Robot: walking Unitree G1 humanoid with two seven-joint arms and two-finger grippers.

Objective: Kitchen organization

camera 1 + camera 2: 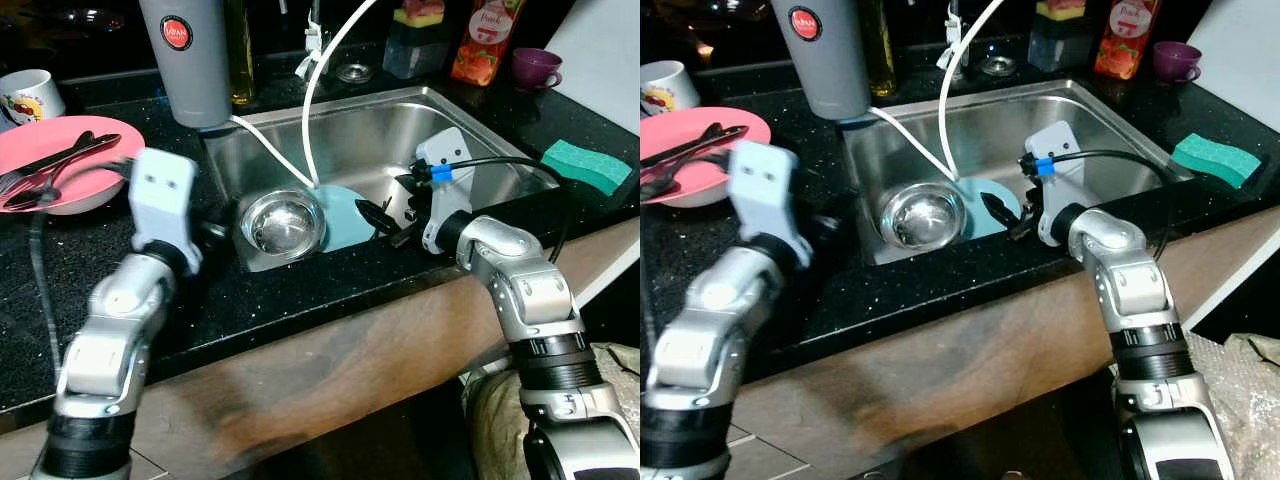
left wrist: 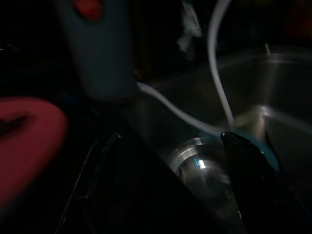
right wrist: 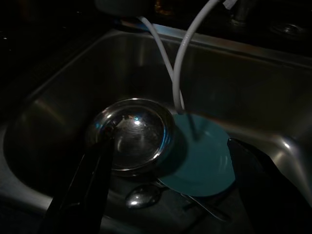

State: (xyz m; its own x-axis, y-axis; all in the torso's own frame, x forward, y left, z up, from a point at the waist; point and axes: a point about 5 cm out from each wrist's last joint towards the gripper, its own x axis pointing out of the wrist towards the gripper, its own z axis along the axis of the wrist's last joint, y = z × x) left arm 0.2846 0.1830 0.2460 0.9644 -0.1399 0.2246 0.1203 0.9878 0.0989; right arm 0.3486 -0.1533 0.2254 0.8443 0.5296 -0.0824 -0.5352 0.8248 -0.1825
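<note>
Your sink [image 1: 480, 130] sits in the black counter [image 1: 60, 270], with the dishes at its near left corner. A pink plate [image 1: 95, 180] with dark cutlery lies far left on the counter, a grey jug [image 1: 190, 60] stands at the sink's far left corner, and a green sponge [image 1: 588, 165] lies to the right.

In the sink, the steel bowl [image 3: 134, 134] rests against the left edge of the teal plate [image 3: 202, 156], and a spoon [image 3: 144, 195] lies just near of both. Two white hoses [image 3: 178, 63] hang down onto the plate.

Your right gripper [image 1: 385, 222] hovers over the plate's right side with its jaws spread wide and nothing between them. Your left gripper [image 2: 170, 190] is over the counter left of the bowl, also wide open and empty.

Watch the hoses: reach for the plate from here and a finger may snag one. The plate lies flat, so the fingers may slide off its rim, and lifting it could tip the bowl or trap the spoon.
</note>
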